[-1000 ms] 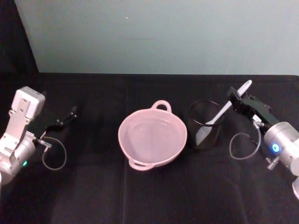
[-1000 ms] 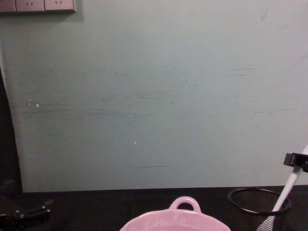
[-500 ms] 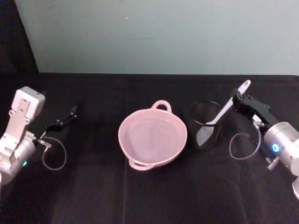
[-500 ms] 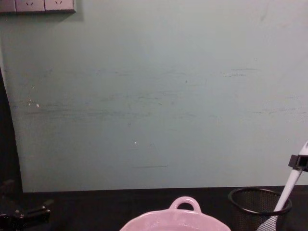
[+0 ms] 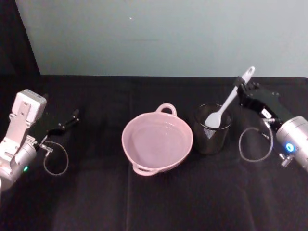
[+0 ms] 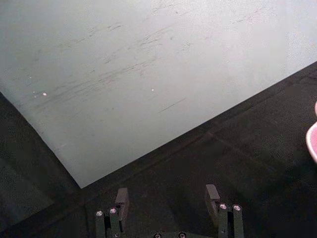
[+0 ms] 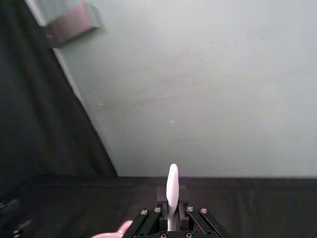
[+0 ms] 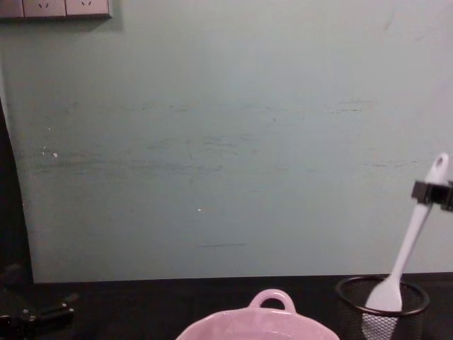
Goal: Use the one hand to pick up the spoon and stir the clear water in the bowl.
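The white spoon [image 5: 230,98] hangs tilted, its scoop just inside the mouth of the black mesh cup [image 5: 211,138]. My right gripper [image 5: 239,85] is shut on the upper handle, a little below the end with the hole. From the chest, the spoon [image 8: 409,237] rises out of the cup [image 8: 382,317] with the right gripper [image 8: 427,191] at the right edge. The right wrist view has the handle [image 7: 172,191] standing up between the jaws of the right gripper [image 7: 172,210]. The pink bowl [image 5: 139,120] holds clear water and sits left of the cup. My left gripper [image 5: 71,119] rests open far left.
Black cloth covers the table and a pale green wall [image 5: 159,33] closes off the back. Clear cable loops lie near each wrist [image 5: 57,159] [image 5: 254,144]. The left wrist view has the left gripper's fingers [image 6: 121,198] spread apart over bare cloth. The bowl's loop handle [image 8: 272,299] faces the wall.
The right gripper has risen with the spoon. The scoop has come up from deep in the mesh cup to its mouth. The left arm has not moved.
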Tool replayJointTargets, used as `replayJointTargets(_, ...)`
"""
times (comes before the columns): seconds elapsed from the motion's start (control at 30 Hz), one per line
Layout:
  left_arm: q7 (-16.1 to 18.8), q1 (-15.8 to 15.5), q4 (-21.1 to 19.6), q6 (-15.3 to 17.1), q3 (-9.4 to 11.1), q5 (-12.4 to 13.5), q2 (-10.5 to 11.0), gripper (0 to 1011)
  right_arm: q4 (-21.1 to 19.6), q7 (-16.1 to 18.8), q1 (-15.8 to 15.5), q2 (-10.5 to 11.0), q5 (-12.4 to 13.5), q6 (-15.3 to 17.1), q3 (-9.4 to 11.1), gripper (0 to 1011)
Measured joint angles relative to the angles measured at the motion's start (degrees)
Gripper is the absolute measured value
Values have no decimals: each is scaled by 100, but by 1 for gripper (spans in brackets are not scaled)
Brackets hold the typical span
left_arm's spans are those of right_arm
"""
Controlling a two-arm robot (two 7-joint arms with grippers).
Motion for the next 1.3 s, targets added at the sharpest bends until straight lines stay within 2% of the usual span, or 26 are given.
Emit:
replayJointTargets(0.17, 0, 0, 0, 0, 0, 0, 0, 1011, -240, 381, 40, 253, -82, -7, 11, 125)
replayJointTargets(0.37, 0, 0, 0, 0, 0, 0, 0, 1011, -603, 724, 155, 738, -226, 241, 1, 125)
replayJointTargets(0.4, 0, 0, 0, 0, 0, 0, 0, 1011, -705, 804, 190, 871, -260, 297, 9, 125)
replayJointTargets(0.5, 0, 0, 0, 0, 0, 0, 0, 1011, -852, 895, 268, 1062, -333, 400, 13, 125)
replayJointTargets(0.63, 0, 0, 0, 0, 0, 0, 0, 1011, -1082, 1044, 528, 1334, -410, 698, -66, 125)
replayJointTargets(0.73, 0, 0, 0, 0, 0, 0, 0, 1011, -1215, 1175, 740, 1438, -438, 799, -171, 125)
replayJointTargets(0.9, 0, 0, 0, 0, 0, 0, 0, 1011, -1279, 1317, 1041, 1450, -430, 917, -364, 125)
replayJointTargets(0.93, 0, 0, 0, 0, 0, 0, 0, 1011, -1279, 1381, 1225, 1401, -349, 1044, -500, 125)
replayJointTargets(0.97, 0, 0, 0, 0, 0, 0, 0, 1011, -1279, 1381, 1225, 1401, -349, 1044, -500, 125)
replayJointTargets(1.1, 0, 0, 0, 0, 0, 0, 0, 1011, -1227, 1508, 1501, 1326, -277, 1165, -777, 125)
replayJointTargets(1.23, 0, 0, 0, 0, 0, 0, 0, 1011, -998, 1669, 1713, 1223, -268, 1153, -1119, 125)
replayJointTargets(1.3, 0, 0, 0, 0, 0, 0, 0, 1011, -807, 1721, 1751, 1155, -279, 1031, -1265, 125)
